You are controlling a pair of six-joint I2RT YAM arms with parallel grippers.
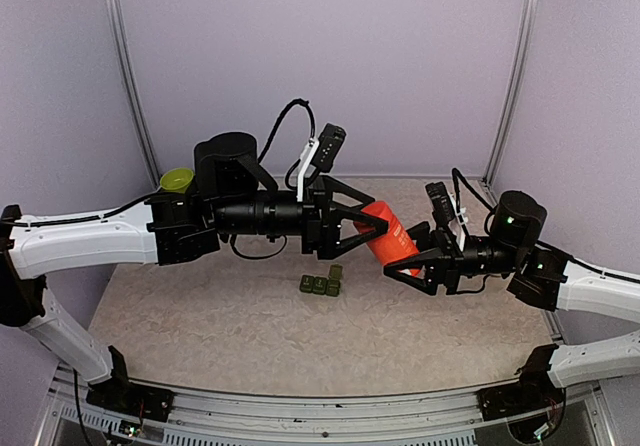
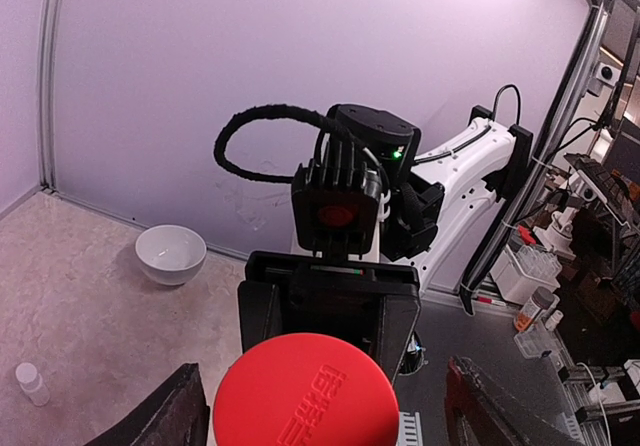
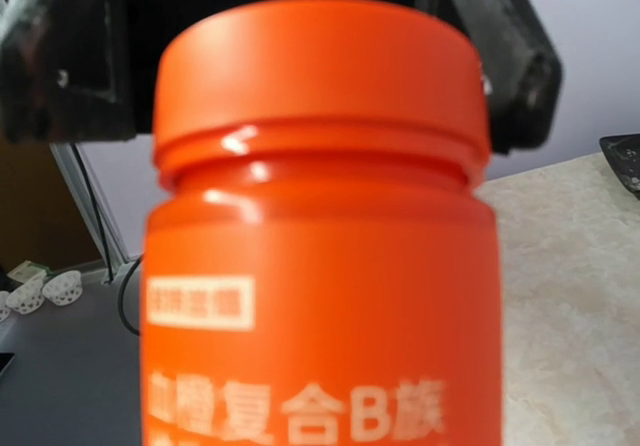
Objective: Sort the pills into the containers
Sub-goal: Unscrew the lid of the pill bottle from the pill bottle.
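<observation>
Right pincer (image 1: 408,256) grips red cylindrical plastic bottle (image 1: 390,234); left pincer (image 1: 378,216) wide around its cap (image 2: 305,396). Cap on; dark green compartment strip (image 1: 320,285) awaits filling.

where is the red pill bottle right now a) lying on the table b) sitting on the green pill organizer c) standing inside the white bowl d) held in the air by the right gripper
d: the red pill bottle hangs tilted above the table, its body clamped in the right gripper, its cap between the open fingers of the left gripper.
</observation>
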